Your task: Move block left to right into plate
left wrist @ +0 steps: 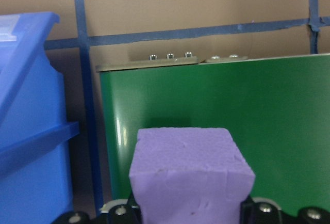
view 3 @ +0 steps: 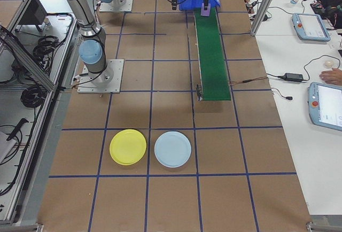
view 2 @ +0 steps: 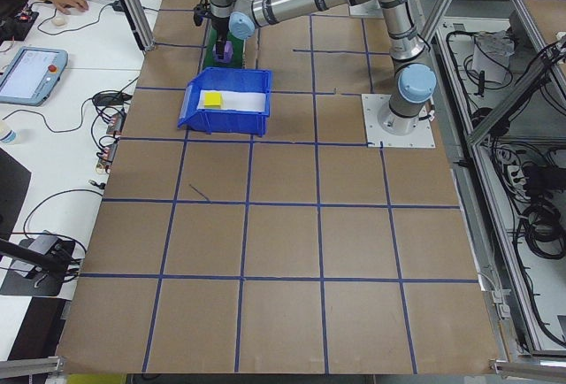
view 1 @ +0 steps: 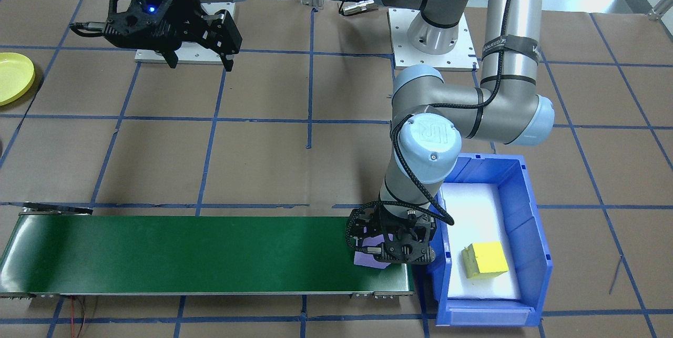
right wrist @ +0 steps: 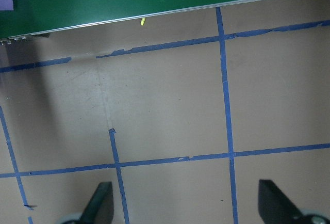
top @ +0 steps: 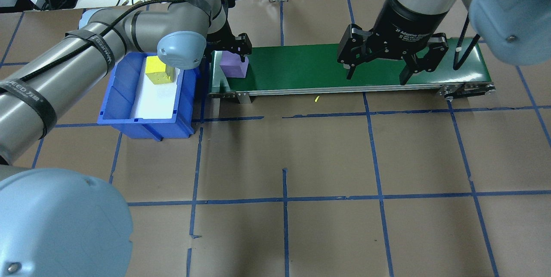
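My left gripper (top: 234, 51) has its fingers clamped on the purple block (top: 233, 66), sitting on the green belt's (top: 310, 68) bin end. I'd release cleanly and lift straight up. Right gripper (top: 376, 72) hangs wide open, empty; yellow plate (view 1: 13, 78) is far off.

Bright, even light; soft shadows

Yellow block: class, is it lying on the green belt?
No: the yellow block lies inside the blue bin, beside the green belt, which carries only the purple block.
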You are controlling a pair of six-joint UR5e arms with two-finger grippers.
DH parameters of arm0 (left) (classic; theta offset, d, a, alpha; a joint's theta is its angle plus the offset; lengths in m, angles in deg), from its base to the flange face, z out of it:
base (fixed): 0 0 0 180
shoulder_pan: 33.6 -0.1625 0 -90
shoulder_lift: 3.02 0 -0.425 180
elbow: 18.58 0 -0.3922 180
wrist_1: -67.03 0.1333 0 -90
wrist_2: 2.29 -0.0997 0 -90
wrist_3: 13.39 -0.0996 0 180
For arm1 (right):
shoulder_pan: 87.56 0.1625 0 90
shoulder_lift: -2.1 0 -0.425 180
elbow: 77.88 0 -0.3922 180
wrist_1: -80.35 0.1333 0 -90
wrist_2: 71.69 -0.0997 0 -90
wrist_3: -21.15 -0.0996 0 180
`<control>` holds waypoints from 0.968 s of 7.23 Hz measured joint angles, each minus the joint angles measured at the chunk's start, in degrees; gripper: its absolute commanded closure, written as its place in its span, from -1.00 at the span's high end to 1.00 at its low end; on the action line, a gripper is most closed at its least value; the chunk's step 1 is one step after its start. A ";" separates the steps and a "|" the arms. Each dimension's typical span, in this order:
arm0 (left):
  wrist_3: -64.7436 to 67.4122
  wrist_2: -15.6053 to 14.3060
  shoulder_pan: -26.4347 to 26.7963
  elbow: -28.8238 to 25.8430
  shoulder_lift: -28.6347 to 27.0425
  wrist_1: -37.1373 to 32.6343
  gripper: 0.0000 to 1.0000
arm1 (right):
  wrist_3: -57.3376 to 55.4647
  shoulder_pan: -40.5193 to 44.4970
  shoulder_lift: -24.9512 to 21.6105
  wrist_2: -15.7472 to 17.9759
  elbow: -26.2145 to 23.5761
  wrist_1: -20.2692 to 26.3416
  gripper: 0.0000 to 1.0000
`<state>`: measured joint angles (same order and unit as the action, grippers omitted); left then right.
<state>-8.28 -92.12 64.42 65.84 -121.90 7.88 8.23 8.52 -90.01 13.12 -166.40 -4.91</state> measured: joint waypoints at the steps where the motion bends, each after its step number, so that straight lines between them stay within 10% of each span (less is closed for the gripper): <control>1: -0.15 0.01 -0.19 -0.54 2.48 -3.05 1.00 | 0.00 0.03 0.00 0.00 -0.04 0.00 1.00; 7: -4.51 -0.37 -10.77 -1.00 6.99 -10.59 1.00 | -0.01 0.08 0.00 0.00 0.00 0.00 1.00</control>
<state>-12.79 -92.49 53.66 64.84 -114.91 -2.70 8.22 8.61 -90.01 13.12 -166.40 -4.91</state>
